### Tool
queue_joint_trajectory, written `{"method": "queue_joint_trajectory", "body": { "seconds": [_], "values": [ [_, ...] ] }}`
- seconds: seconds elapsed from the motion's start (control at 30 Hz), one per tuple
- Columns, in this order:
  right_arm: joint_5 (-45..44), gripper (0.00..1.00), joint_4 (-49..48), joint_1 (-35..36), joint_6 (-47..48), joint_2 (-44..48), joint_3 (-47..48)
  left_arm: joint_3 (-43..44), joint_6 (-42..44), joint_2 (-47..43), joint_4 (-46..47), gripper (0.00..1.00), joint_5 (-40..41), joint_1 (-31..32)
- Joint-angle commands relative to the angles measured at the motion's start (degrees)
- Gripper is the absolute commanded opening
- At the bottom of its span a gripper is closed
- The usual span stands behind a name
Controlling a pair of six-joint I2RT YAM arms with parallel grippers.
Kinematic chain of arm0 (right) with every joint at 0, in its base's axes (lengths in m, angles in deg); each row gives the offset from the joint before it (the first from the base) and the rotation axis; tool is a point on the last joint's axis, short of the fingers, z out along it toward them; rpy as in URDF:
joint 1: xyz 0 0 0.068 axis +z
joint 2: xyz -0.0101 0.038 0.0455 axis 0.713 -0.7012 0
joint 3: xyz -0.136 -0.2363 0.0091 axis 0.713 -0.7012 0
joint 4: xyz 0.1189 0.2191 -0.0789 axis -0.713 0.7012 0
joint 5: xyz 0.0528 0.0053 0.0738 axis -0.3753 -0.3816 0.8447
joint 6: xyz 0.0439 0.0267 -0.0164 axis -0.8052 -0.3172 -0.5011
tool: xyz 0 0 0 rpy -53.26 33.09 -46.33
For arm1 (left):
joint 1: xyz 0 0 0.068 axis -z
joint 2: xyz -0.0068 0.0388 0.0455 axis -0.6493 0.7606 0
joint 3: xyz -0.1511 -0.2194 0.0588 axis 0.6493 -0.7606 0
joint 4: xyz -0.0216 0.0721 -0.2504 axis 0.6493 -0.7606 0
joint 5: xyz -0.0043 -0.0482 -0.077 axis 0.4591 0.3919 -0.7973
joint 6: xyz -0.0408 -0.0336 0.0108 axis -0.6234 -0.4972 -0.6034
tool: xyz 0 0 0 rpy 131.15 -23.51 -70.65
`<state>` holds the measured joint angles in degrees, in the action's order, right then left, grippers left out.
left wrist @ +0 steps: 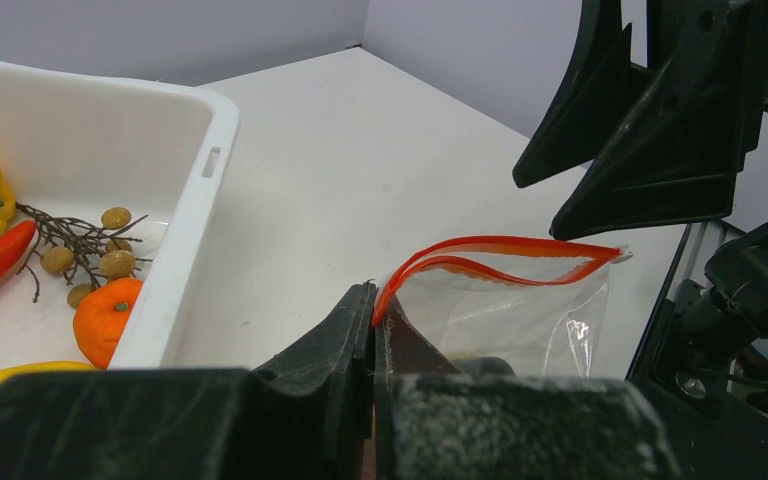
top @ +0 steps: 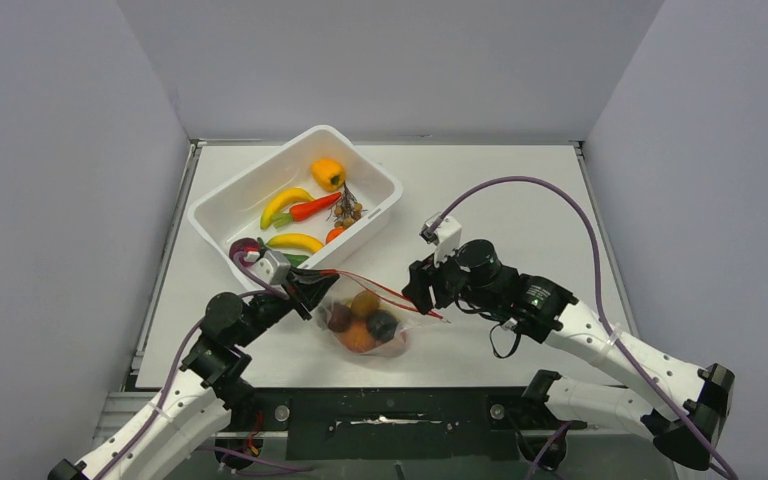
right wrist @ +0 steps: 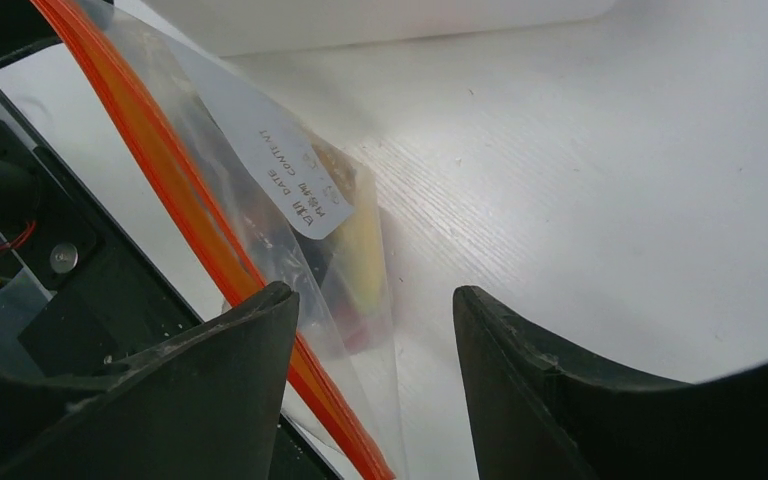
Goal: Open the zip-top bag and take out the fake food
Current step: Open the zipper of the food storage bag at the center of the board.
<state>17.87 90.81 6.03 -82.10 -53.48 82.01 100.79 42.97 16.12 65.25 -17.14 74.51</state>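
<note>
The zip-top bag point(top: 397, 343) lies near the table's front edge, clear, with a red-orange zip strip point(left wrist: 500, 245) whose two lips stand slightly apart. Fake food shows through it: a dark plum point(top: 340, 318), a peach point(top: 365, 303) and an orange fruit point(top: 357, 338). My left gripper point(top: 312, 290) is shut on the strip's left end point(left wrist: 373, 300). At the bag's right end my right gripper point(top: 422, 290) is open. In the right wrist view the strip point(right wrist: 175, 175) and bag film run between its spread fingers point(right wrist: 372, 295), close to the left finger and not pinched.
A white tub point(top: 372, 165) stands behind the bag at the back left, holding a yellow pepper point(top: 328, 173), bananas point(top: 285, 205), a carrot point(top: 315, 208) and a grape stem point(top: 348, 208). Its near corner point(left wrist: 215, 150) is close to my left gripper. The table's front rail lies just below the bag.
</note>
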Motion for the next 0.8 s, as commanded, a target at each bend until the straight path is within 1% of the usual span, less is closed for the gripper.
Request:
{"method": "queue_joint_trajectory", "body": {
  "seconds": [0.0,0.23,0.5,0.6,0.77],
  "values": [
    [3.97,0.58,-4.73,0.25,0.98,-0.18,2.93,3.31,0.12,-0.88,1.44,0.00,-1.52,-0.24],
    [5.79,0.57,-4.99,0.26,0.99,-1.85,3.00,2.70,0.34,-1.31,1.22,0.00,-0.74,-0.34],
    [8.42,0.57,-8.63,0.25,-0.35,-0.88,1.54,2.63,0.43,-1.11,1.15,0.00,-0.91,-0.29],
    [9.29,0.57,-8.57,0.25,-0.63,-1.59,1.72,2.60,0.39,-1.23,1.08,0.00,-1.02,-0.26],
    [8.20,0.56,-6.60,0.22,-1.05,-3.70,2.76,2.63,0.30,-1.62,0.82,0.00,-0.66,-0.29]
  ]
}}
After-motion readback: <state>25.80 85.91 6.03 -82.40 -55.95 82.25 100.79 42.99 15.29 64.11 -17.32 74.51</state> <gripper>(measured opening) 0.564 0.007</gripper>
